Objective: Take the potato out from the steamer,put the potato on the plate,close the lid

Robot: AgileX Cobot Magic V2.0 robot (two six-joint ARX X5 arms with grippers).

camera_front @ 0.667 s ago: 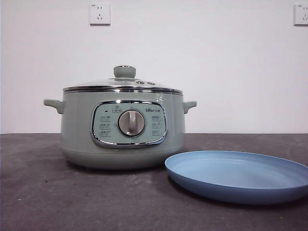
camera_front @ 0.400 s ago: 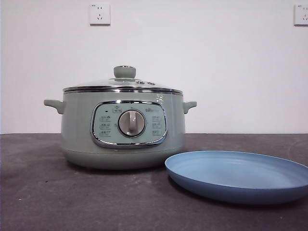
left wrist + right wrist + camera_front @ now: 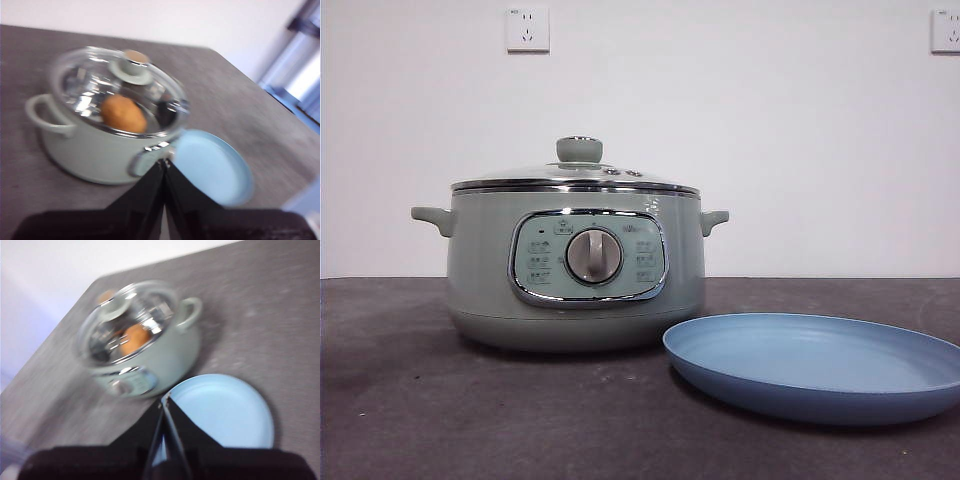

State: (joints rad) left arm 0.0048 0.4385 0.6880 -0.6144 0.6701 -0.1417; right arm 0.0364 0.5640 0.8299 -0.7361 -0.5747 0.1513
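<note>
Potato: you can see the potato [image 3: 123,113] through the glass, lying inside the steamer [image 3: 575,265]; its orange-brown skin shows in both wrist views, blurred in the right one.
Lid: the lid [image 3: 576,175] sits closed on the pot's rim, its pale green knob [image 3: 579,149] upright at the centre, small vent holes beside it.
Steamer: it stands on the dark counter [image 3: 440,410], control panel and silver dial [image 3: 593,256] facing the front camera, one small handle on each side.
Writing: the panel carries small icons and a short mark near its top edge, too small for you to read; no brand can be made out.
Plate: the light-blue plate [image 3: 815,365] lies just beside the steamer, nearer the front camera, with nothing on it.
Left gripper: your left gripper [image 3: 164,162] hangs above the counter, jaws pressed together with only a thin seam between them, holding nothing, touching nothing, apart from the pot and plate.
Right gripper: your right gripper [image 3: 165,400] is likewise closed tight, empty, over the counter with plate and steamer ahead of it.
Front view: neither arm shows here.
Wall: two white sockets [image 3: 527,29] sit high on the white wall behind.
</note>
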